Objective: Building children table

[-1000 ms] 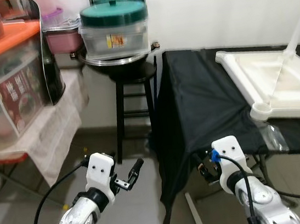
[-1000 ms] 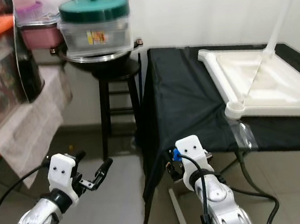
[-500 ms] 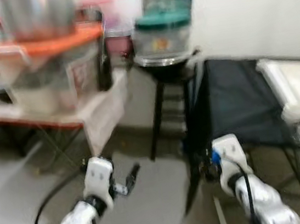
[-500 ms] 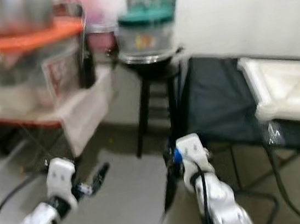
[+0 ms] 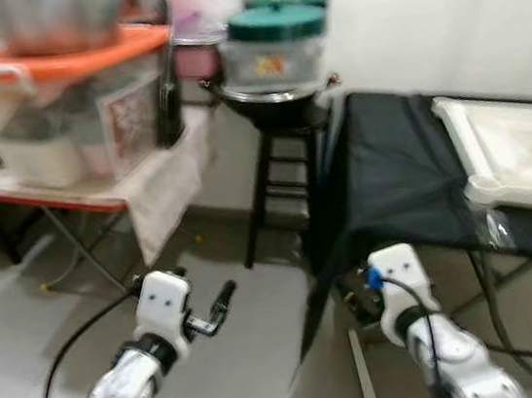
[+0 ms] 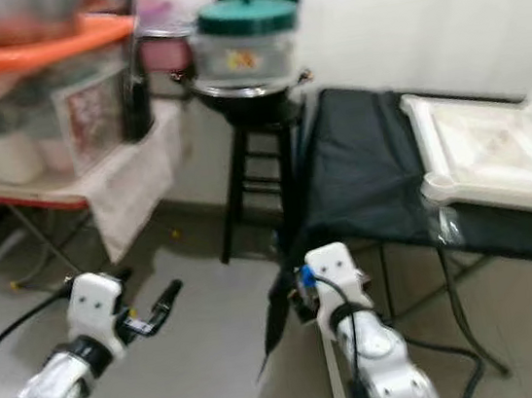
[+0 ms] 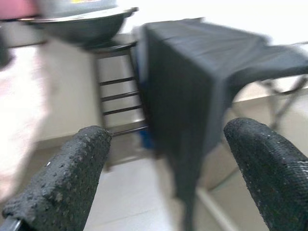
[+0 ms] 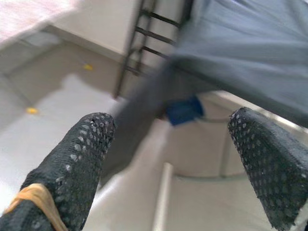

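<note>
A white children's table top (image 5: 522, 149) lies upside down on a table covered with black cloth (image 5: 391, 168), at the right. Both arms are held low over the grey floor, short of that table. My left gripper (image 5: 222, 298) points toward the stool; in the left wrist view (image 7: 163, 159) its fingers (image 7: 62, 183) stand wide apart with nothing between them. My right gripper (image 8: 178, 144) is open too and empty, facing the hanging black cloth (image 8: 231, 53). Its white wrist (image 5: 394, 275) shows near the table's front corner.
A black stool (image 5: 279, 163) carries a black pan and a clear container with a green lid (image 5: 277, 45). At the left is a cloth-draped side table (image 5: 159, 169) with an orange-lidded bin (image 5: 66, 98). A blue object (image 8: 185, 109) lies under the black table.
The camera has swung left and pulled back, so the side table shows more and the white top sits nearer the right edge. Both arms have moved with the camera.
</note>
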You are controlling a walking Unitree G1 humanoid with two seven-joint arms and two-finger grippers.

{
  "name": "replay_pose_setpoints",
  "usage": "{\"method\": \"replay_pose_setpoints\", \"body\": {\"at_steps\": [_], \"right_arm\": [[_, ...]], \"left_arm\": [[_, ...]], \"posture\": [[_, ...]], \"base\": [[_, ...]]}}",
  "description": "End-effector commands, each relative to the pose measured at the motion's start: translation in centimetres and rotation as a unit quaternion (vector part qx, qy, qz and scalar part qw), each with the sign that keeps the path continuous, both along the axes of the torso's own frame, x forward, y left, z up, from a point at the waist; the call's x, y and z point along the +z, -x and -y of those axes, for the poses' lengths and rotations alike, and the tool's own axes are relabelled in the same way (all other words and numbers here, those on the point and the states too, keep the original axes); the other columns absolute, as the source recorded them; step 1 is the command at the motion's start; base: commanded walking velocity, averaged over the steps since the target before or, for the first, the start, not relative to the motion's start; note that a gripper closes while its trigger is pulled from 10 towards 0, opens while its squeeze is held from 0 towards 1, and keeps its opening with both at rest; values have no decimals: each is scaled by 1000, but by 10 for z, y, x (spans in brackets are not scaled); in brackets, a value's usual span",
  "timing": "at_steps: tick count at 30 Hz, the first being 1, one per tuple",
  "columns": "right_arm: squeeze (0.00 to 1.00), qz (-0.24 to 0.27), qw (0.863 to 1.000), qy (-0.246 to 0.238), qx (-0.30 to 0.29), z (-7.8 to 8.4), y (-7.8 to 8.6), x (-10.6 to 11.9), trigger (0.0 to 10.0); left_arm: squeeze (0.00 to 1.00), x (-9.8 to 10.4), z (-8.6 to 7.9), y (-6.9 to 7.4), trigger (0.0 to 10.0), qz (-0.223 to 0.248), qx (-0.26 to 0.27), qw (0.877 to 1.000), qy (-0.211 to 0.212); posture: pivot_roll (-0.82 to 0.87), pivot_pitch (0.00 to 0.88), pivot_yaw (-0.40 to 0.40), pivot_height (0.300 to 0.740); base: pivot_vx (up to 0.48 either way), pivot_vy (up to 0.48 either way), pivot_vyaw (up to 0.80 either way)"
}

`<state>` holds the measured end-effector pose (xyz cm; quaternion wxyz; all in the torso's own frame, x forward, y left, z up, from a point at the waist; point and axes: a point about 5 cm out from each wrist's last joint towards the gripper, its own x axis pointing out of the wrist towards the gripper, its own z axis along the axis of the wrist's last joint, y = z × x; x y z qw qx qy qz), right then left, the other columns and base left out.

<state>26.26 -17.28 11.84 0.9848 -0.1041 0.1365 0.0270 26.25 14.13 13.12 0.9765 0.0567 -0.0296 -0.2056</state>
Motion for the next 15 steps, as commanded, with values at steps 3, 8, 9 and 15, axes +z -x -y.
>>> {"method": "replay_pose_setpoints", "body": {"at_steps": [3,8,9,15], "right_arm": [[0,4,1000,-3,4,-3,-2,2,10000],[0,6,1000,-3,2,-2,-3,3,10000],[0,6,1000,-3,3,-2,-3,3,10000],[0,6,1000,-3,2,-3,-3,3,10000]], "left_arm": [[0,-1,-5,0,10000,-2,7,1000,-4],[0,-1,-5,1,10000,-1,9,1000,-3],[0,0,-6,0,10000,0,13,1000,4],[0,1,-7,0,10000,4,13,1000,6]], "posture": [[63,0,-82,740],[60,0,-84,740],[60,0,-84,740],[59,0,-84,740]], "base": [[0,-480,0],[0,-265,0],[0,0,0],[0,0,0]]}}
